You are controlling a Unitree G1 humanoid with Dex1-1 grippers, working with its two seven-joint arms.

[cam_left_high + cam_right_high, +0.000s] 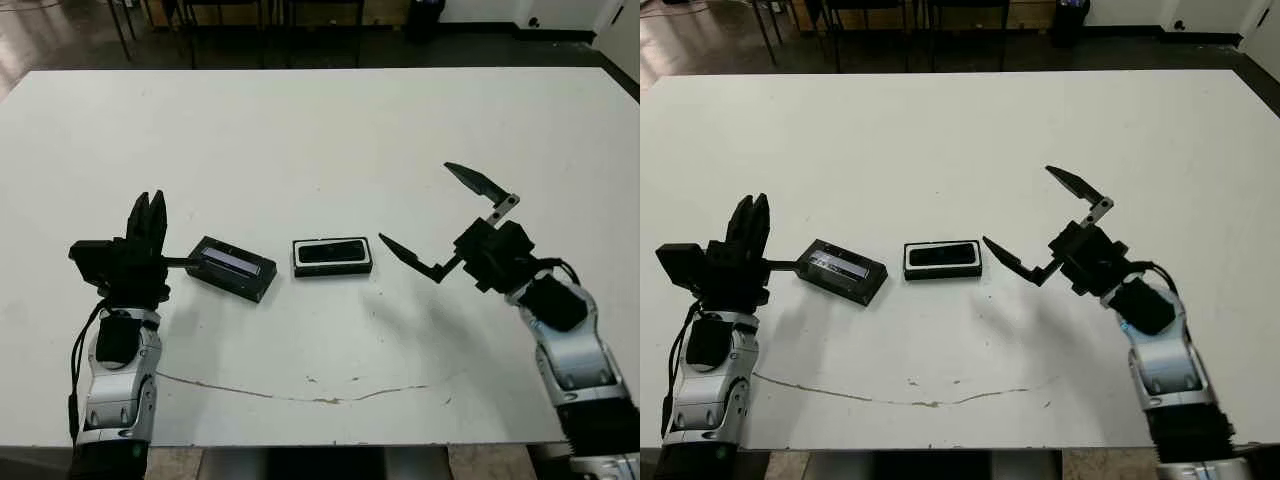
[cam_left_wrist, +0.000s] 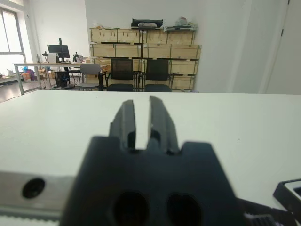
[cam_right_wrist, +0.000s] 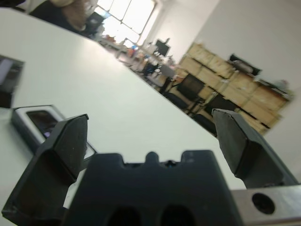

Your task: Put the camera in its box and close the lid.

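A smooth white table (image 1: 320,130) holds two small black items near its front middle. The box (image 1: 333,256), a shallow rounded tray with a white rim, has the slim black camera (image 1: 331,252) lying inside it. Just to its left sits the lid (image 1: 232,268), a hollow rectangular cover with a glossy bluish strip. The left gripper (image 1: 148,215) points upward beside the lid, fingers pressed nearly together. The right gripper (image 1: 440,215) hovers right of the box, its pointed fingers spread wide.

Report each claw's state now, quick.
Left claw: closed, holding nothing.
Right claw: wide open, empty, beside the box.
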